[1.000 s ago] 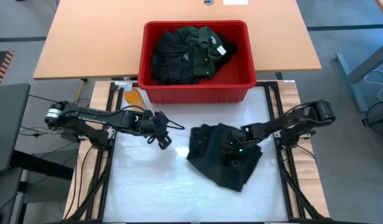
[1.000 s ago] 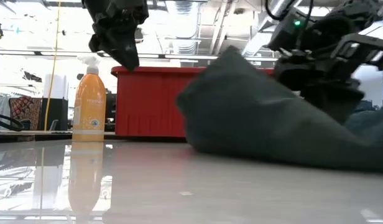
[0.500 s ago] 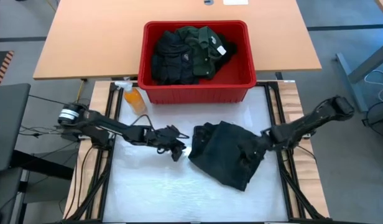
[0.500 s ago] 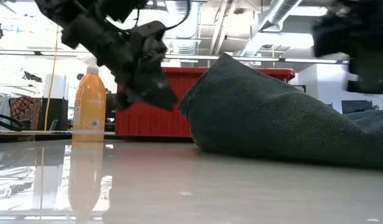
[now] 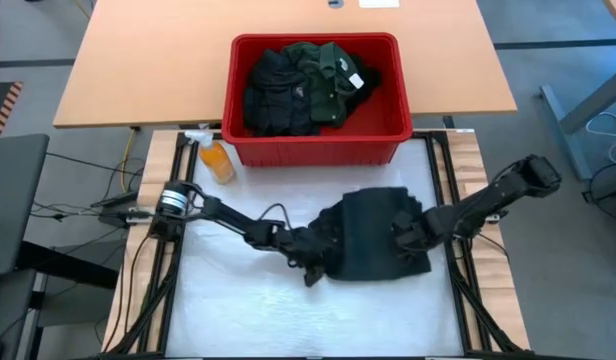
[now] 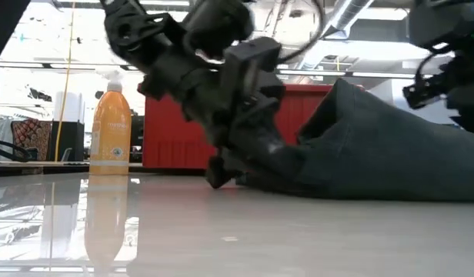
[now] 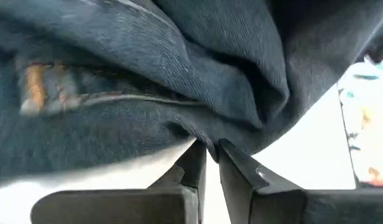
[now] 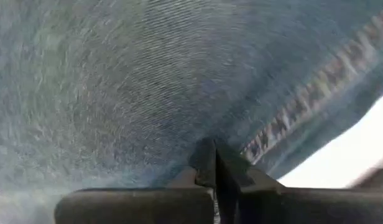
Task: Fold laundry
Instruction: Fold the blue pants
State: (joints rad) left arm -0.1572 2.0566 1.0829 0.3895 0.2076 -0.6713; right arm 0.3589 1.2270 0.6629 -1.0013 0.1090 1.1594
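Observation:
A dark garment (image 5: 373, 235) lies bunched on the white table top; in the low view the same garment (image 6: 375, 154) rises in a hump. My left gripper (image 5: 316, 262) is low at its left near edge, shut on cloth. My right gripper (image 5: 403, 235) is on the garment's right part, also shut on cloth. More dark laundry fills the red basket (image 5: 238, 120) beyond, among it a green shirt (image 5: 333, 65) with a white label. My left gripper (image 7: 209, 149) pinches a fold at the garment's left near edge (image 7: 204, 134) between its two fingers. It comes in low, slanting from the table's left. The cloth bulges above the fingers and the garment stays on the table. My right gripper (image 8: 214, 152) is shut on cloth of the garment's right part (image 8: 204, 134), beside a stitched seam (image 8: 285, 134). It comes from the table's right. How many layers it has cannot be told.
The red basket stands at the table's far edge. An orange spray bottle (image 5: 216, 158) stands left of it, also visible in the low view as a spray bottle (image 6: 110, 123). Bare white table top (image 5: 238, 300) lies near and left of the garment.
My left gripper has swept from the table's left toward the garment, dropped to the table and taken hold of its left near edge. The right gripper has shifted a little on the garment's right part. The garment has been drawn from a diamond into a squarer heap, its hump moved right.

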